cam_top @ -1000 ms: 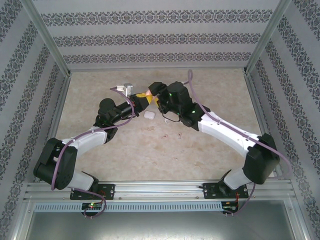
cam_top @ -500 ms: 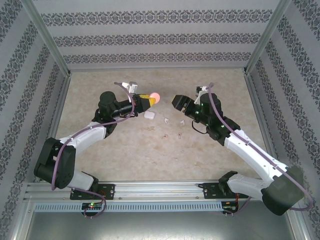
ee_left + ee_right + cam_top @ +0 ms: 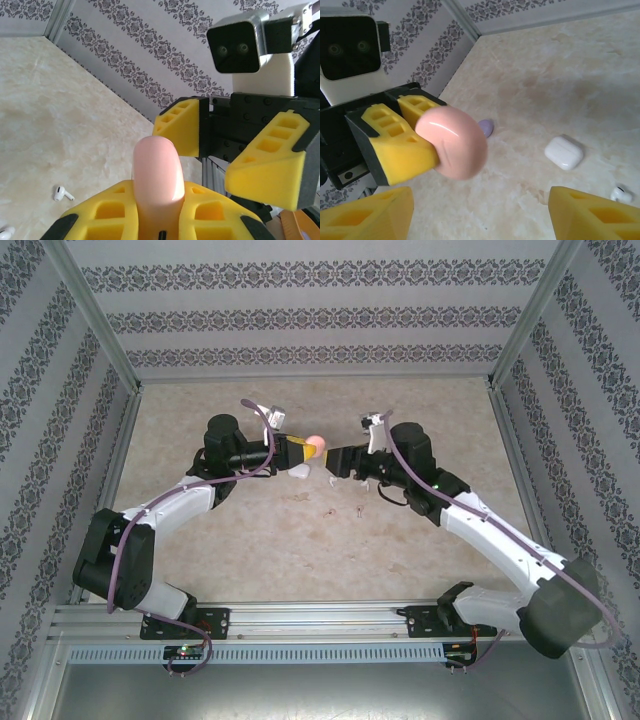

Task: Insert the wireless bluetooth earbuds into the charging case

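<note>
Right arm swings back in from half-second ago.

- Right claw (image 3: 336,461) faces left claw (image 3: 296,447) nose to nose above worktop (image 3: 300,560). Jaws spread wide, holding nothing.
- Left claw clamped on pink charging case (image 3: 315,443), held off worktop. Case long axis runs along claw, rounded end poking out toward right claw.
- White case (image 3: 564,152) lies flat on worktop below gap between claws. Purple case (image 3: 486,128) near it, apart.
- Wireless bluetooth earbuds (image 3: 61,193) lie loose on worktop near white case.
</note>
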Controlling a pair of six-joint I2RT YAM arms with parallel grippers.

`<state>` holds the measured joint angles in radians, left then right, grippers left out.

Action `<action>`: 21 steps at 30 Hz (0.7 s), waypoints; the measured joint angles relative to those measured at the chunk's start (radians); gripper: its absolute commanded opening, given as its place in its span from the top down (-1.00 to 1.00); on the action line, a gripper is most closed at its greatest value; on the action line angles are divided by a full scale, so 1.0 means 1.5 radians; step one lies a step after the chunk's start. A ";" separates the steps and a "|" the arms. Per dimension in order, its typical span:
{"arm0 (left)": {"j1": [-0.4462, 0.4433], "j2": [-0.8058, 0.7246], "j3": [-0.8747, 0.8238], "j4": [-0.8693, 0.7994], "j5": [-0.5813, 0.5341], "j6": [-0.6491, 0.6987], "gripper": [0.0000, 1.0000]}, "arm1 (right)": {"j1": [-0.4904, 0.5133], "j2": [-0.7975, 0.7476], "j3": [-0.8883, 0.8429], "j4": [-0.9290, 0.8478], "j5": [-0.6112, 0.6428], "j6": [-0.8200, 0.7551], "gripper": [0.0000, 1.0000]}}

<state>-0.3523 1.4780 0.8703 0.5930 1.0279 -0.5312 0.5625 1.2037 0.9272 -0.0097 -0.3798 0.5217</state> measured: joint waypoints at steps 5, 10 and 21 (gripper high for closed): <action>0.000 0.000 0.002 -0.005 0.008 0.000 1.00 | 0.010 0.045 0.028 0.003 -0.002 -0.011 -0.33; 0.001 0.000 0.004 -0.014 0.009 0.001 1.00 | 0.005 0.063 0.031 0.008 0.000 -0.017 -0.23; 0.002 -0.013 0.004 -0.022 0.023 0.006 1.00 | -0.076 0.069 -0.043 0.036 0.008 0.006 -0.15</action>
<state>-0.3492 1.4578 0.8757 0.5598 1.0618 -0.5224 0.4484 1.3067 0.8623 0.0437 -0.3679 0.5301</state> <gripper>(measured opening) 0.154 0.575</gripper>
